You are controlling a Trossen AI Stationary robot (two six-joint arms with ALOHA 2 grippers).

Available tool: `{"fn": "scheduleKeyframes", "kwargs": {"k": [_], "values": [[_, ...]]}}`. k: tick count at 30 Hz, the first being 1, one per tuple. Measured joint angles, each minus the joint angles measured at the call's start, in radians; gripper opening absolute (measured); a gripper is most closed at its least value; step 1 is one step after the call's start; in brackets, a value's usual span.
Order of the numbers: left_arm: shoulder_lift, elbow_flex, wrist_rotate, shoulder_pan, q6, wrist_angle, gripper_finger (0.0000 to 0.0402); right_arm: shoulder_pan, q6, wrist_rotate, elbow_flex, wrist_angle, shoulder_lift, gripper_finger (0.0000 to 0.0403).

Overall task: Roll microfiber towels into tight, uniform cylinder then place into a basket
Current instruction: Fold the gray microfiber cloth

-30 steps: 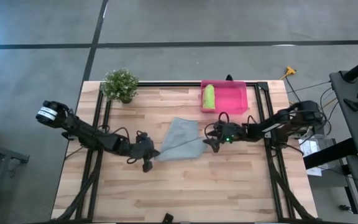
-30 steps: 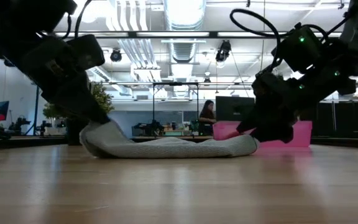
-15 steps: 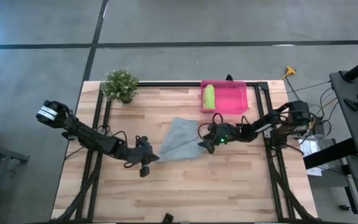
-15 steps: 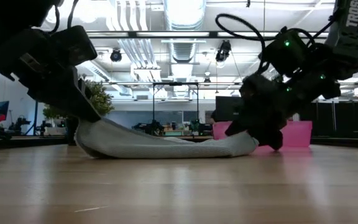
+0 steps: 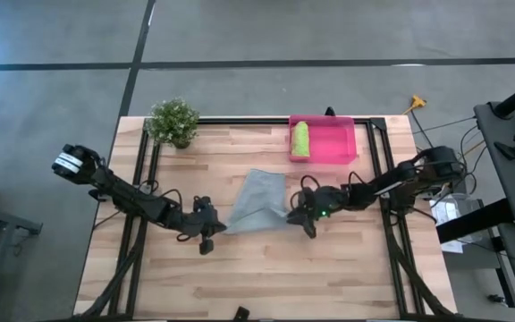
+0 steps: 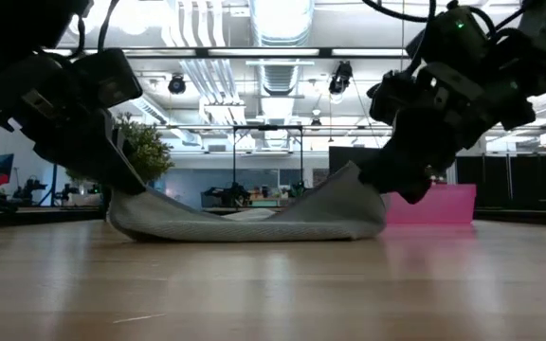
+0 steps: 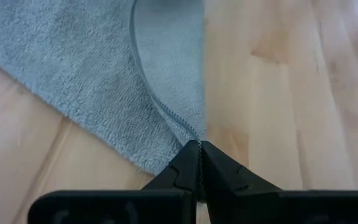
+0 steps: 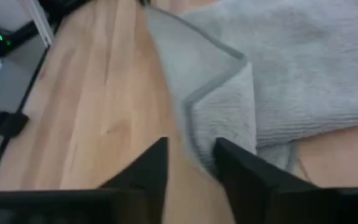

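Note:
The grey towel lies spread on the middle of the wooden table, its middle resting on the wood and both near corners raised. My left gripper is shut on the near left corner. My right gripper is closing on the near right corner. The pink basket stands at the far edge, right of centre. In it the lime green towel lies rolled up against the left wall. My left gripper pinches the towel's hemmed corner between its two fingertips, coming low from the table's left. That corner is lifted off the wood and the cloth slopes down from it. My right gripper has the towel's near right corner between its two fingers, coming from the table's right and slanting down. The cloth there is folded over, so it holds more than one layer. That end is raised clear of the table.
A small potted plant stands at the far left corner. Black frame rails run along the table's left, right and far sides. Bare wood lies between the towel and the near edge.
My right gripper has gone a little toward the table's left and near edge, taken hold of the grey towel's near right corner and lifted it off the wood. That end now slopes up; the towel's middle has stayed on the table.

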Motion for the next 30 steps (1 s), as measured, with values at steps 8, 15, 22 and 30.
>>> {"fn": "scheduleKeyframes", "kwargs": {"k": [8,15,22,30], "values": [[0.0,0.001,0.0,-0.003,0.0,0.02,0.0,0.027,-0.029,0.141,0.053,-0.068,0.053,0.0014],[0.0,-0.001,0.006,-0.003,-0.002,0.009,0.0,0.031,-0.084,0.149,0.106,-0.079,0.051,0.0009],[-0.06,0.023,0.008,-0.004,0.064,-0.088,0.0,0.082,-0.245,0.296,0.17,-0.137,-0.042,0.0009],[-0.363,0.215,-0.374,-0.003,0.162,-0.639,0.0,0.16,-0.628,0.825,0.255,-0.268,-0.161,0.0009]]}}
